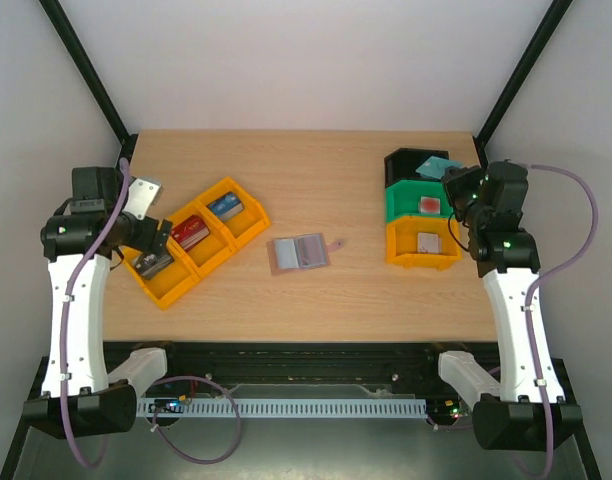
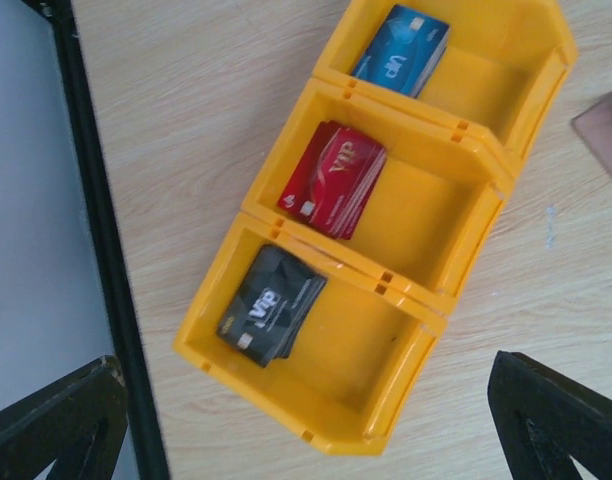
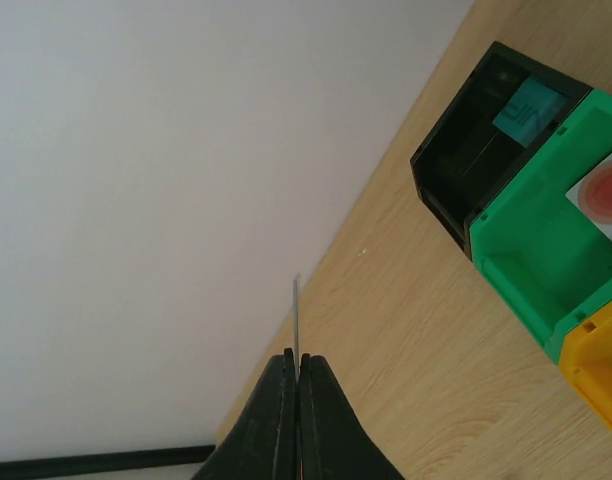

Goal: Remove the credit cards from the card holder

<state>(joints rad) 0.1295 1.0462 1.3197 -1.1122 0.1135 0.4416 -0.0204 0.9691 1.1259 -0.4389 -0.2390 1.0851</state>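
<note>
The card holder (image 1: 299, 252) lies open and flat mid-table, pale blue-grey side up, its tab pointing right; one corner (image 2: 608, 128) shows in the left wrist view. My right gripper (image 3: 297, 362) is shut on a thin credit card (image 3: 296, 315) seen edge-on, its colour not readable. It hovers by the stacked bins at the right (image 1: 456, 190). My left gripper (image 2: 306, 440) is open and empty above the yellow bins on the left (image 1: 158, 243). More credit cards lie in bins: teal (image 3: 531, 110), blue (image 2: 401, 50), red (image 2: 333, 178), black (image 2: 271, 303).
Three joined yellow bins (image 1: 248, 228) sit slantwise at the left. At the right stand a black bin (image 1: 406, 162), a green bin (image 1: 401, 208) with a card and a yellow bin (image 1: 406, 255) with a card. Black frame posts stand at the table's back corners.
</note>
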